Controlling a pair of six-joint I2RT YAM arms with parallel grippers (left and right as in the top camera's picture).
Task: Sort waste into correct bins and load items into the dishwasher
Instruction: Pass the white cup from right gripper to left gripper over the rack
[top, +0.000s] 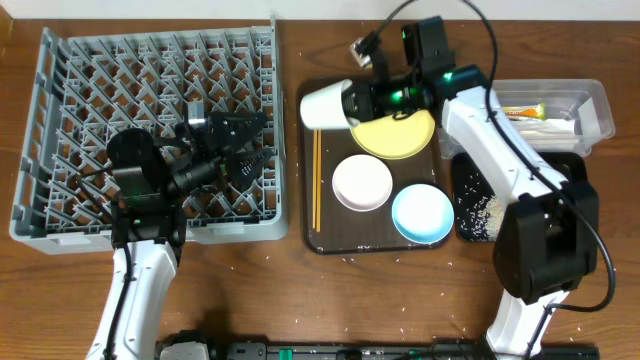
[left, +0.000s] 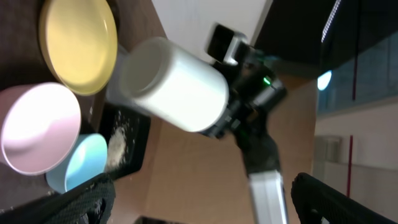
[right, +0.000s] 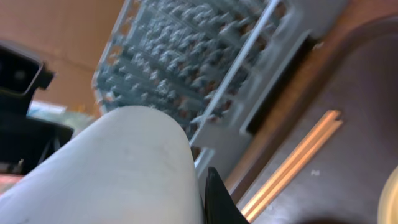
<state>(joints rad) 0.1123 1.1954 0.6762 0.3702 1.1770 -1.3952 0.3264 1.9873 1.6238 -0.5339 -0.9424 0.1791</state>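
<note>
Wooden table (top: 300, 300), tub (top: 603, 115) overhead and partly in left wrist view, cup (top: 325, 105) clamped

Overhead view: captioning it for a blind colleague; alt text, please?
The right gripper holds a white cup on its side over a corner of the brown tray, beside the grey dish rack. Chopsticks, a yellow plate, a white bowl and a blue bowl lie on the tray.

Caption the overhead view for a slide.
Right tool holds the cup on its side above the tray, beside the rack.
</note>
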